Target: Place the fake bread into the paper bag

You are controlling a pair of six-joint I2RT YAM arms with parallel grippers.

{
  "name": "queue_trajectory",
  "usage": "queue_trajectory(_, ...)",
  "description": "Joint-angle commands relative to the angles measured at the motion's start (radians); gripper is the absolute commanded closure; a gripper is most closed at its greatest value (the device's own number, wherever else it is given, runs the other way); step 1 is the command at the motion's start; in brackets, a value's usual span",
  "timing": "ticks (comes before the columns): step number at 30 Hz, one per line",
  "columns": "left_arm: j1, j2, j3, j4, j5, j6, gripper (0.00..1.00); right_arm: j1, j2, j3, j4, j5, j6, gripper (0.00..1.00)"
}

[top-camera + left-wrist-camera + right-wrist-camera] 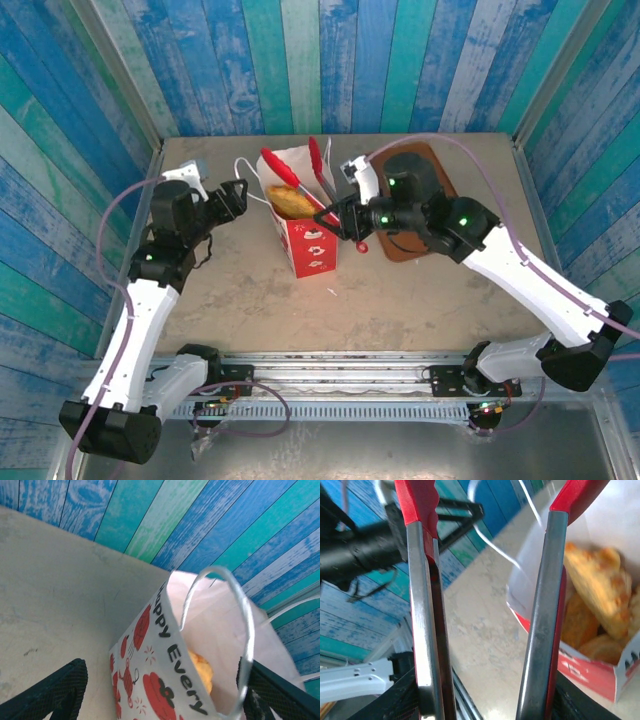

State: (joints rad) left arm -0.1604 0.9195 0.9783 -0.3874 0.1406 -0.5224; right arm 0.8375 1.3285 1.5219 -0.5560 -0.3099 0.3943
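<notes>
Looks to me like the fake bread (290,202) is sitting down inside the paper bag (312,245), golden pieces piling up against one wall, so I'm guessing the drop is done and this is the back-out step. The right gripper (335,215) is clamping the red-handled tongs (422,605). The tongs themselves are gaping open with nothing in them, one arm hanging over the bag mouth and the other out over the table (400,300). The left gripper (237,196) is spreading wide at the bag's left edge, with the rim and a thin white loop handle (243,630) sitting between its fingers, and it isn't pinching either as far as I can tell. If I were doing this, I'd be lifting the tongs straight up before swinging them anywhere, since that arm is riding right by the rim and a sideways drag is asking to tip the bag. Same for the left side: I'd be backing it off in line with the loop, not across it, because that handle is looking snaggy.
</notes>
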Motion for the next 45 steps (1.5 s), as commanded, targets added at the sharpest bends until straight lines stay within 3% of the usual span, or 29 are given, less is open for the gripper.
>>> queue_trajectory(1,0.005,-0.038,0.065,-0.001,0.022,0.029,0.13,0.001,-0.052,0.118,-0.042,0.057,-0.092,0.49)
queue_trajectory(4,0.005,-0.064,0.080,0.025,0.043,0.060,0.00,-0.014,-0.090,0.153,-0.078,0.173,-0.119,0.49)
queue_trajectory(6,0.004,-0.097,0.076,0.040,0.018,0.071,0.06,-0.037,-0.130,0.142,-0.101,0.269,-0.121,0.50)
queue_trajectory(9,0.005,-0.152,0.064,0.038,-0.069,0.082,0.06,-0.095,-0.195,0.082,-0.137,0.373,-0.099,0.50)
queue_trajectory(17,0.004,-0.360,-0.163,0.083,-0.375,0.014,0.06,-0.275,-0.318,-0.228,-0.174,0.497,-0.019,0.50)
queue_trajectory(23,0.004,-0.454,-0.343,0.066,-0.479,-0.084,0.06,-0.302,-0.290,-0.463,-0.113,0.560,0.034,0.51)
queue_trajectory(31,0.005,-0.393,-0.497,0.125,-0.445,-0.193,0.06,-0.337,-0.153,-0.685,0.070,0.544,0.078,0.50)
queue_trajectory(38,0.004,-0.258,-0.571,0.213,-0.401,-0.228,0.06,-0.351,0.082,-0.668,0.084,0.475,0.072,0.50)
queue_trajectory(45,0.005,-0.205,-0.582,0.245,-0.395,-0.228,0.06,-0.353,0.205,-0.669,0.085,0.432,0.090,0.46)
